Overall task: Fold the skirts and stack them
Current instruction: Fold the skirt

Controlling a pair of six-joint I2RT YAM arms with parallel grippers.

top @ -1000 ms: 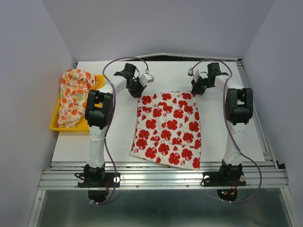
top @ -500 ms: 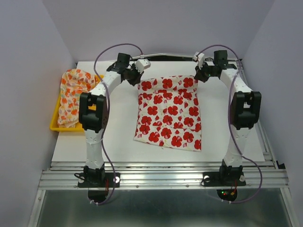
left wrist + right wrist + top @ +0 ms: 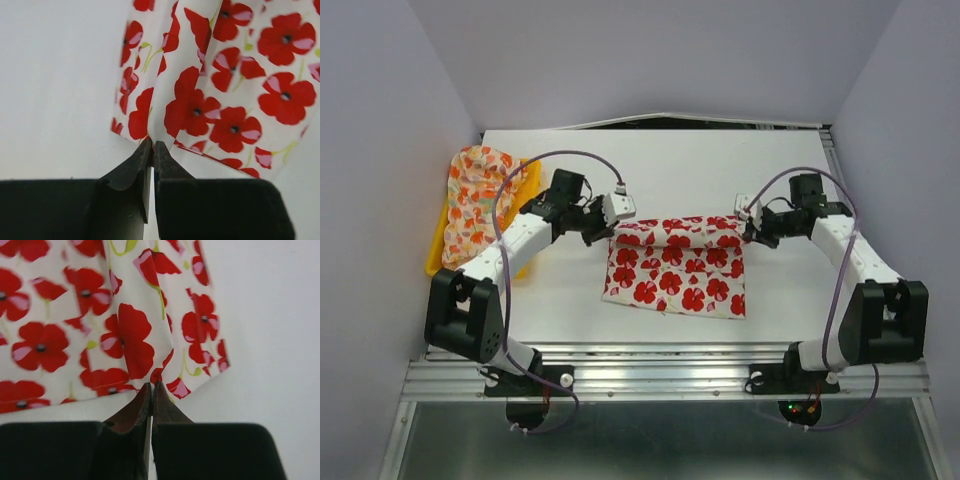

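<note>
The white skirt with large red flowers [image 3: 675, 272] lies mid-table, its far edge lifted and carried toward the near edge. My left gripper [image 3: 610, 222] is shut on the skirt's left far corner [image 3: 150, 131]. My right gripper [image 3: 748, 224] is shut on the right far corner [image 3: 155, 372]. In both wrist views the cloth hangs from the pinched fingertips over the white table. The cream skirt with orange, red and green print [image 3: 472, 195] lies crumpled on the yellow tray at the left.
The yellow tray [image 3: 528, 180] sits at the table's left edge beside the left arm. The white table [image 3: 800, 300] ends at a metal rail along the near side. Grey walls stand close on both sides and behind.
Both grippers have pulled the flowered skirt's far edge up and toward the near side, folding it over. The arms swung from the far side of the table to mid-table.
</note>
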